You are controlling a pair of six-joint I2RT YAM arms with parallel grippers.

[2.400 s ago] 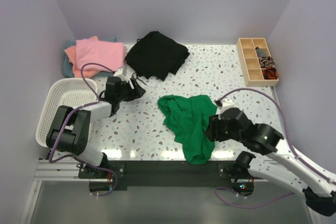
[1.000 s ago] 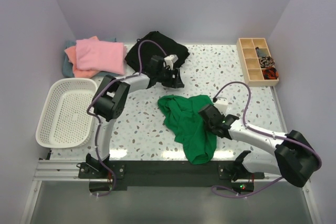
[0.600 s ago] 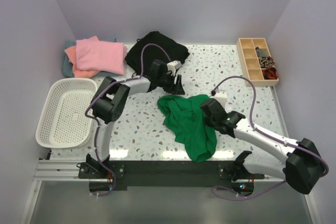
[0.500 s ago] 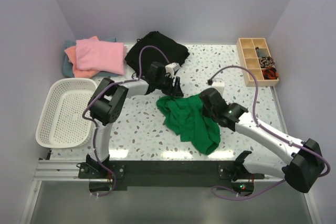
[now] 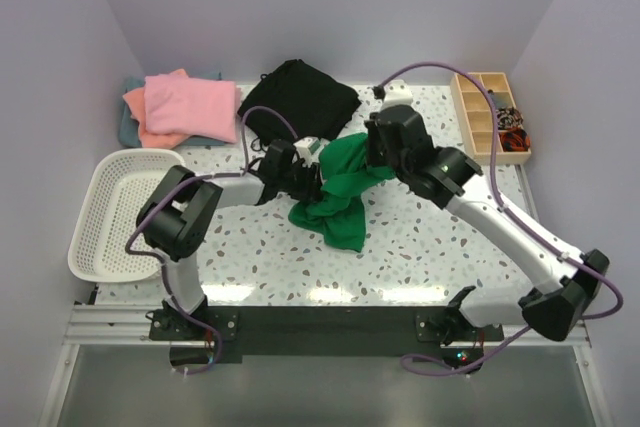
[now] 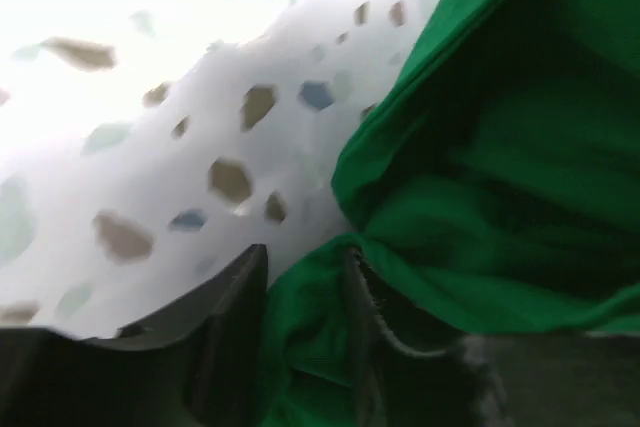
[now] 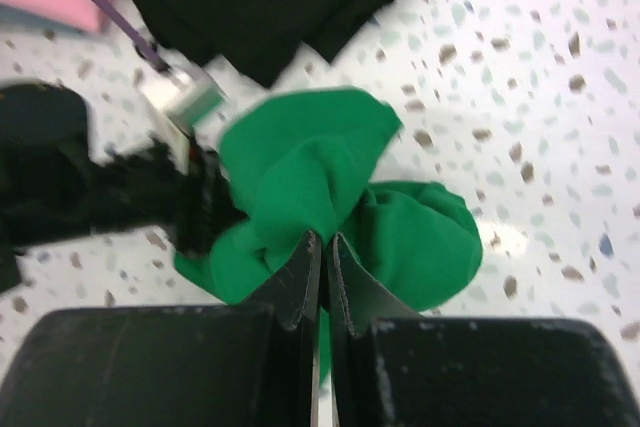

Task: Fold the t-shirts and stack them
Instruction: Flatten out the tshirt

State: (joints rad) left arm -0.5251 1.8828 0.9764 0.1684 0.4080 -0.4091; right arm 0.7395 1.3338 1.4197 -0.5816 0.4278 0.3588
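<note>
Green t-shirt [image 5: 335, 192] has shifted from the near edge toward table centre since half a second ago, its top now lifted; the right arm has swung toward 12 o'clock. Right gripper [image 7: 322, 242] has its jaws closed tight, pinching a bunched fold at the shirt's 1 o'clock end, and the cloth hangs down from it. Left gripper [image 6: 300, 297] sits low at the shirt's 9 o'clock side, jaws partly apart with a green fold lying between the fingers [image 6: 232, 332]; can't tell if it actually grips. Lower part of the shirt rests on the speckled table [image 5: 430, 247]. Pink t-shirt [image 5: 190, 107] sits on the salmon-orange one [image 5: 133, 100] at 10 o'clock, black cloth [image 5: 300, 102] at 12, white basket [image 5: 115, 212] at 9, wooden box [image 5: 470, 119] at 2
</note>
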